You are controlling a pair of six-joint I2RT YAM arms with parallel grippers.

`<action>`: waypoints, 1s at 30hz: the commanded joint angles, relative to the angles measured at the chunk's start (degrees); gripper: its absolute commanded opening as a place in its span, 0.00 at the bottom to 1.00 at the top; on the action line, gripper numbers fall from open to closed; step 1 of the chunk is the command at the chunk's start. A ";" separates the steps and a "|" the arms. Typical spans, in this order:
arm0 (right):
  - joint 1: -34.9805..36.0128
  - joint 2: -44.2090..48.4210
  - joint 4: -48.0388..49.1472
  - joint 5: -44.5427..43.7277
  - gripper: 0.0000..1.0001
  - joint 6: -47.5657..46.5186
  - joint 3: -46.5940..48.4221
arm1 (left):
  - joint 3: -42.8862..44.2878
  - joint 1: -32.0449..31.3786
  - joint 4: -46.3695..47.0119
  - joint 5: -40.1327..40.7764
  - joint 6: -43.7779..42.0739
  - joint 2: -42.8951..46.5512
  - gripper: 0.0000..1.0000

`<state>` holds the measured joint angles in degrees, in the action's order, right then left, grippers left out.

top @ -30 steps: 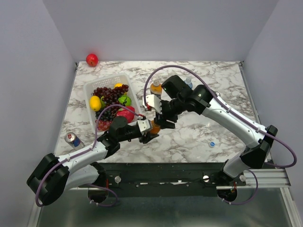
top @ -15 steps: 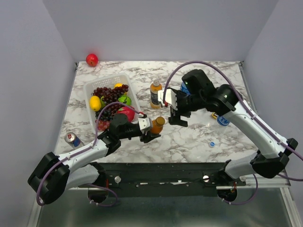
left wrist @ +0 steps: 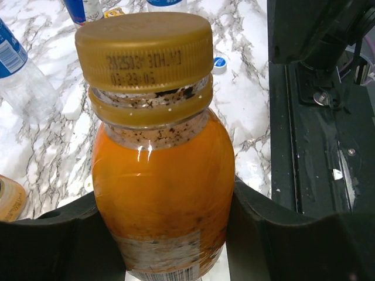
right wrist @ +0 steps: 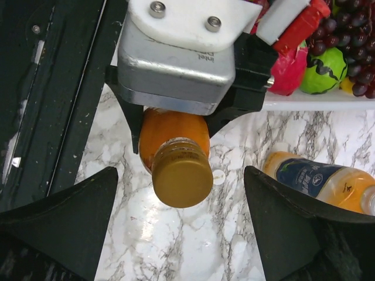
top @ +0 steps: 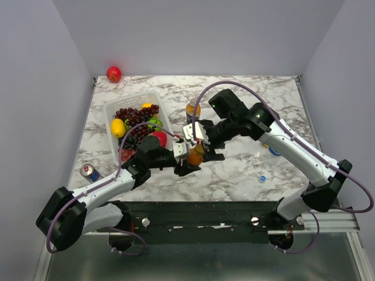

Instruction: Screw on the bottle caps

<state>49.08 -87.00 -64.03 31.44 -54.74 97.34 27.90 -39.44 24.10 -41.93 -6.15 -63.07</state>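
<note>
Where the white, grey-veined marble bench (top: 246, 170) meets plain pale walls (top: 193, 35), a white basket (top: 109, 117) of fruit sits. Just beside the basket's near right corner, the left pincer (top: 188, 161) is clamped on the body of a small bottle (left wrist: 161, 175) of orange drink, cap end turned away from the basket. Its ribbed gold-orange cap (left wrist: 143, 50), stamped with a dark date code, sits on the neck; whether it is fully tightened is hard to tell. Dark specks cling inside the clear neck. The right pincer (right wrist: 180, 175) stands spread wide either side of the cap, its fingers clear of it.
</note>
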 commanded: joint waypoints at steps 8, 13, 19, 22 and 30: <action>1.72 1.22 -1.71 -0.15 0.95 -4.94 -2.06 | 0.93 2.53 3.94 -0.96 5.53 -0.39 0.00; 1.81 1.31 -1.54 -1.12 0.96 -3.80 -2.77 | 0.75 3.05 4.91 -0.78 5.72 -0.39 0.00; 1.81 1.40 -1.62 -2.87 1.00 -2.48 -3.21 | 0.75 3.49 5.08 -0.43 5.54 -0.13 0.00; 1.72 1.75 -1.45 -3.49 1.00 -1.86 -3.73 | 0.75 4.02 5.43 0.10 5.54 -0.04 0.00; 1.81 2.63 -2.85 -5.77 0.99 0.16 -5.05 | 0.84 5.25 5.43 0.53 5.36 -0.04 0.00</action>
<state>50.30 -86.02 -62.50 26.94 -57.10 94.06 27.90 -35.59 25.71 -42.59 -1.23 -63.46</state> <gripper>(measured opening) 0.995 0.611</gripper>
